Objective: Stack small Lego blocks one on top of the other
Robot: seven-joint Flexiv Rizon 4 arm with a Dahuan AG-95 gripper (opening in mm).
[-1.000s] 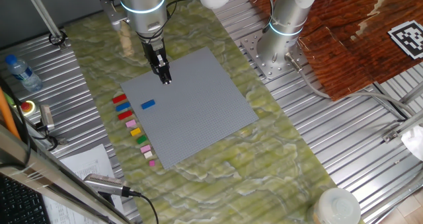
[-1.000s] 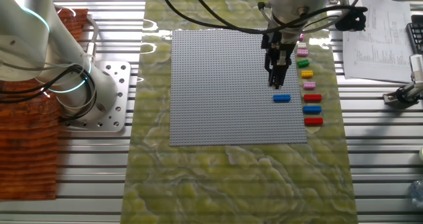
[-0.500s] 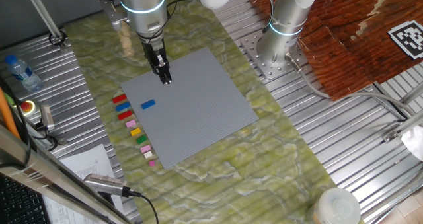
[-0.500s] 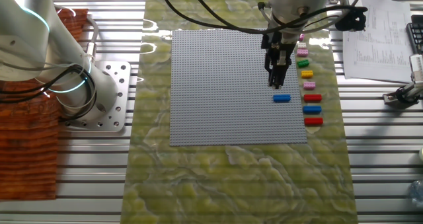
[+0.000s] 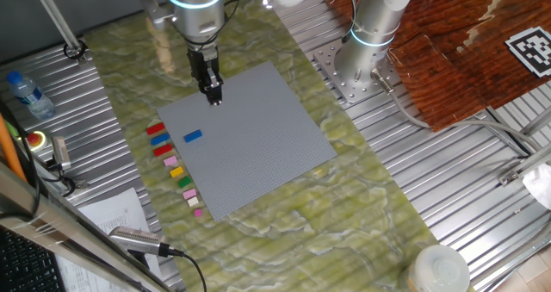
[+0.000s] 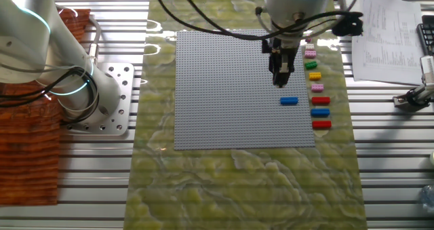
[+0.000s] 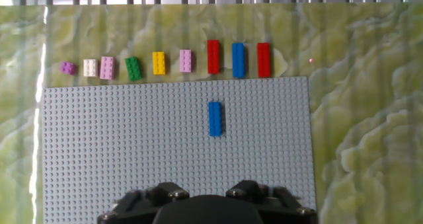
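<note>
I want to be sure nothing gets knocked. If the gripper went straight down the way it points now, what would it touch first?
Most likely bare grey baseplate. The gripper hangs over empty studs, with the blue brick lying apart from it, though height is hard to judge.

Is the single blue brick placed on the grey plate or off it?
On it. The blue brick lies flat on the grey baseplate, apart from the row of bricks beside the plate's edge.

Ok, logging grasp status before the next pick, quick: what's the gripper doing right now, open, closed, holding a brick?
Gripper: above the grey baseplate, holding no brick as far as visible; mostly open.
</note>
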